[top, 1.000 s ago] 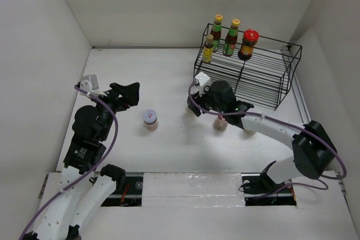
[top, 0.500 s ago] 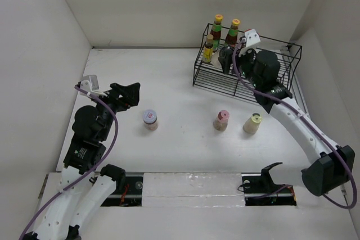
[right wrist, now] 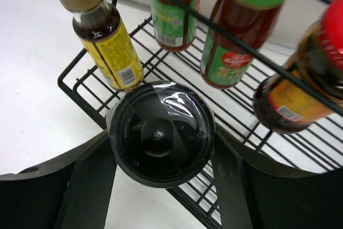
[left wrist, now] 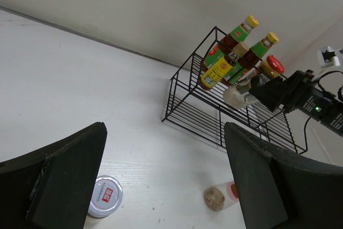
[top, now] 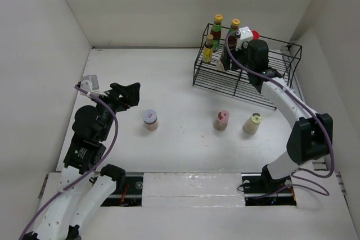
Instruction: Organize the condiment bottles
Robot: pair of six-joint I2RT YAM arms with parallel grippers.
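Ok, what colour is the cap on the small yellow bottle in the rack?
Tan; the small yellow bottle shows best in the right wrist view.

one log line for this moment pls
right gripper shut on grinder at wire rack | left gripper open, empty | table: white-lidded jar, pink-capped bottle, cream bottle

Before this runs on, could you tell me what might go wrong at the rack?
The right gripper holds the black-domed grinder right beside the small yellow-labelled, tan-capped bottle; lowering it could knock that bottle over. The black wire rack has open gaps, so the grinder's base might settle tilted and topple on release.
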